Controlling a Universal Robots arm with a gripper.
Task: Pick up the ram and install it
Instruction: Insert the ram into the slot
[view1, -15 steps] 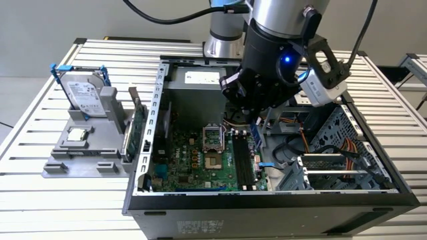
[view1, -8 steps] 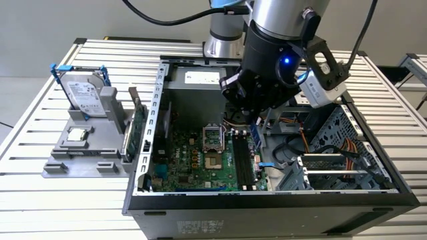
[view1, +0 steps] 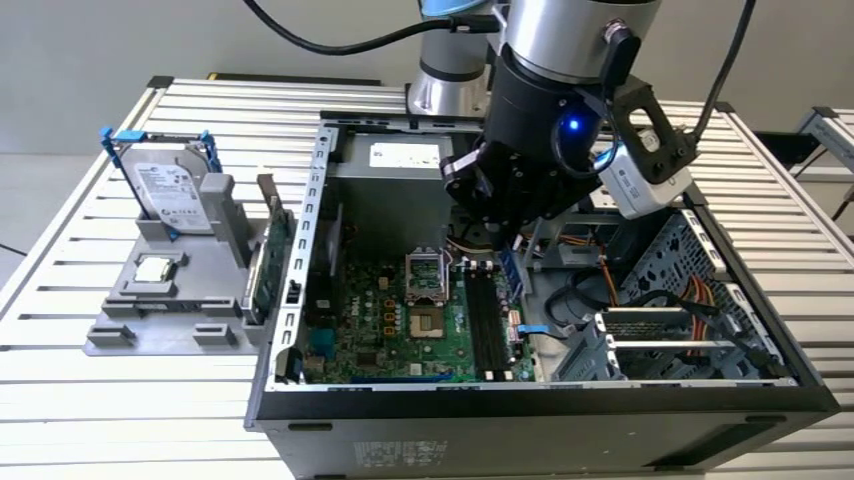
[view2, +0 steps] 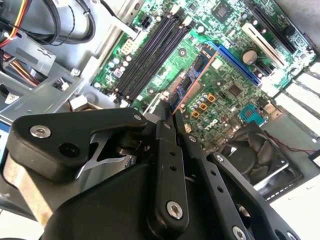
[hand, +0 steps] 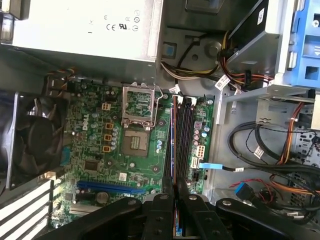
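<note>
**Slatted table, open case: ram clamped over the board**

Surface: a metal table of parallel slats. The case lies on it on its side, open side up.

Arm: it reaches down into the case from above, towards the exterior view's right of the board.

Gripper: the fingers are pressed together on the ram, pinching its upper end. Both wrist views confirm this, with the gripper closed on the thin stick and no gap visible.

Ram: it hangs edge-on below the fingers, inside the case. In the second wrist view the ram shows dark chips on a blue board and an orange edge. In the first wrist view the ram appears as a thin line running parallel to the black slots, just beside them on the side of the socket. Whether its lower edge touches a slot cannot be told.

Other contents of the case: a fan at one end of the board and a grey power supply at the far wall.

Beside the case, at the exterior view's left, stands a grey holder. It carries:
- a hard drive, standing upright;
- a small square chip, lying flat;
- a green card, standing on edge next to the case wall.
</note>
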